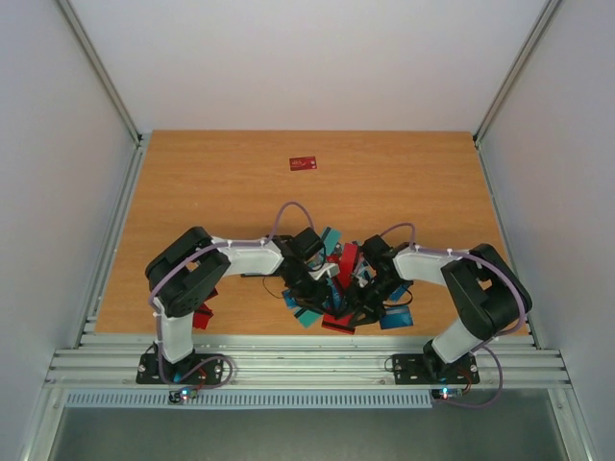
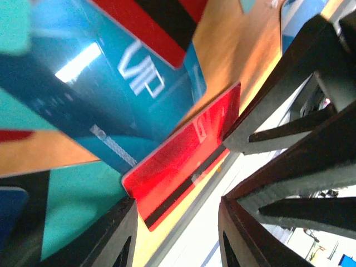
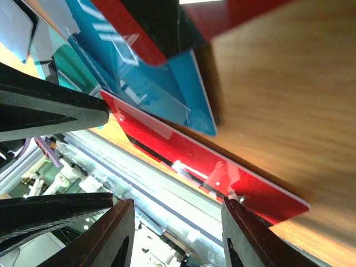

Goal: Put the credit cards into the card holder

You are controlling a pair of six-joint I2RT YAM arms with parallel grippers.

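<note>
Wooden worktop (image 1: 192,182), white walls. At mid near edge the credit cards (image 1: 332,288) lie heaped; one red card (image 1: 303,163) lies alone toward the far edge. In the heap the card holder cannot be distinguished. Both the left gripper (image 2: 177,208) and the right gripper (image 3: 175,208) are spread, flanking a red striped card (image 2: 183,158) at the near edge. Recommended: pinch with one gripper and back the other off. The far half offers room.

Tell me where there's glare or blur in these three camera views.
Left wrist: a white glare patch on the glossy teal plastic card lettered VIP, top-left corner blurred; right wrist: the wooden tabletop is soft, with small glints on the long red plastic card; top external: sharp and evenly lit.
</note>
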